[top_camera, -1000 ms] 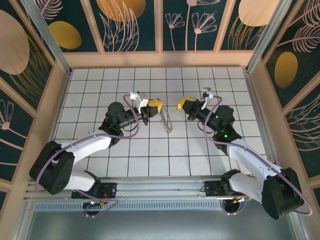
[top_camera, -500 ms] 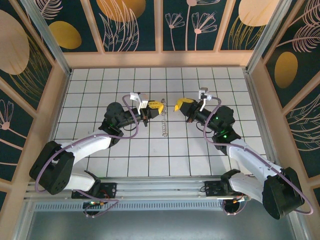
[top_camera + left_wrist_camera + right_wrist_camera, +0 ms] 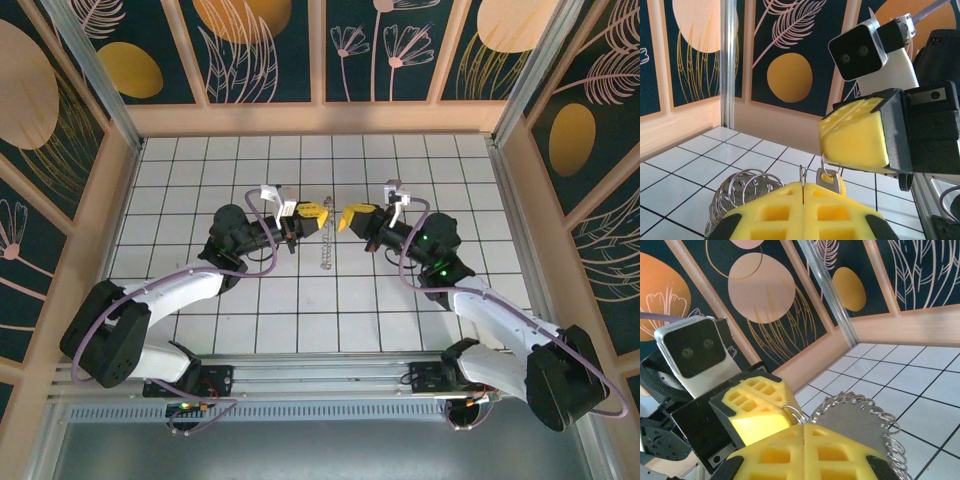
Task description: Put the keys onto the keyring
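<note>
Gripping, left: the left gripper (image 3: 320,215) is clenched on the keyring (image 3: 325,254). In the left wrist view its yellow fingertips (image 3: 770,215) are pressed together. A thin wire of the ring stands up out of the seam between them.
Gripping, right: the right gripper (image 3: 344,220) is clenched. In the left wrist view the key (image 3: 830,181) hangs by a small wire loop at the lower edge of this gripper's yellow tips, so the grasp reads as being on the key.
Key, look: tiny and silvery, with yellow at the head.
Key, place: just above the left gripper's tips and just beside the upstanding ring wire. Whether key and wire touch: cannot tell.
Keyring, place: from above it hangs below the left gripper's tips, seen edge-on as a thin line. It is over the middle of the bench (image 3: 300,320), a little nearer the far edge than the near edge. Whether its lower end rests on the tiles: cannot tell.
Keyring, look: in the right wrist view it shows a grey, disc-like face with small wire loops all along the rim.
Grippers, relation: their tips point at each other above the bench middle, close together, with a narrow gap between them from above.
Arms: both reach in from the near edge, the left from the near-left and the right from the near-right.
Wrist camera: a white housing (image 3: 865,50) sits above the right gripper's tips.
Surroundings: the bench is white-tiled, with dark leaf-pattern panels (image 3: 260,50) behind its far edge.
</note>
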`<control>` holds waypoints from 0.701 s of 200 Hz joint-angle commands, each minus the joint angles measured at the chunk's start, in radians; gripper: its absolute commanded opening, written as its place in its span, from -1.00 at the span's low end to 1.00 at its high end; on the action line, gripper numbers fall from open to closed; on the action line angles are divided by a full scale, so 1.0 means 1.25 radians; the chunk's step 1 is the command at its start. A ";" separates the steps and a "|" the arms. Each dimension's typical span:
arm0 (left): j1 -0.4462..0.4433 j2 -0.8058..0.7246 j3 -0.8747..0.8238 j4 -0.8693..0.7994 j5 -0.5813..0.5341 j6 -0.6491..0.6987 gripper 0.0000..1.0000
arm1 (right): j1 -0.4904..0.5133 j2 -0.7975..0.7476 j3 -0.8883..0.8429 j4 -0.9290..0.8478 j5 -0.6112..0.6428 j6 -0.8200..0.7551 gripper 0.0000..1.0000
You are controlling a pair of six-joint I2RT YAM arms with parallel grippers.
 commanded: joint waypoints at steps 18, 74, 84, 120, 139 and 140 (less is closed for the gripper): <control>-0.006 0.001 0.022 0.058 0.016 -0.010 -1.00 | 0.021 0.012 0.043 0.039 -0.016 -0.020 -1.00; -0.006 0.002 0.022 0.057 0.016 -0.008 -1.00 | 0.031 0.029 0.059 0.046 -0.014 -0.021 -1.00; -0.006 0.002 0.022 0.056 0.016 -0.007 -1.00 | 0.033 0.032 0.062 0.046 -0.016 -0.021 -1.00; -0.006 0.003 0.022 0.056 0.019 -0.006 -1.00 | 0.039 0.045 0.072 0.051 -0.014 -0.022 -1.00; -0.006 0.004 0.023 0.057 0.020 -0.005 -1.00 | 0.040 0.046 0.074 0.050 -0.012 -0.023 -1.00; -0.006 0.004 0.022 0.057 0.020 -0.005 -1.00 | 0.040 0.046 0.074 0.050 -0.011 -0.023 -1.00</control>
